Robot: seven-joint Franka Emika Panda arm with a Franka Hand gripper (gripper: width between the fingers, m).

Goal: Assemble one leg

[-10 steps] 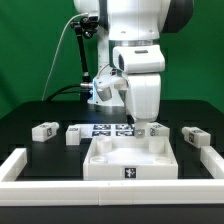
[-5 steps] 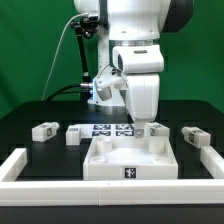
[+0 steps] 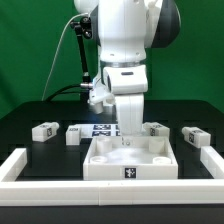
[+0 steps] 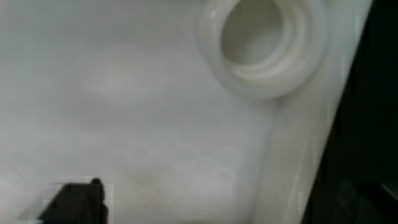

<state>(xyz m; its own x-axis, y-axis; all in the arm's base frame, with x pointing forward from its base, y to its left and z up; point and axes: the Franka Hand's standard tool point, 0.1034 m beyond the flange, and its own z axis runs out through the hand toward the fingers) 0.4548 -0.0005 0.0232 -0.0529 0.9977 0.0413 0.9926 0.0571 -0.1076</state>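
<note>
The large white square panel lies at the front middle of the table. My gripper hangs low over its back half, close to the surface. In the wrist view one dark fingertip stands far to one side over the panel's flat face, with nothing beside it; the other fingertip shows dimly at the lower right, beyond the rim. A round socket ring and the raised rim of the panel are in that view. Several legs lie on the table: two on the exterior view's left, two on its right.
The marker board lies behind the panel. A white wall borders the table on the left, front and right. The black table top shows beyond the panel's rim.
The arm has swung toward the exterior view's left and the gripper has moved from just right of the middle of the panel's back edge to over its back middle. The legs have not moved.
</note>
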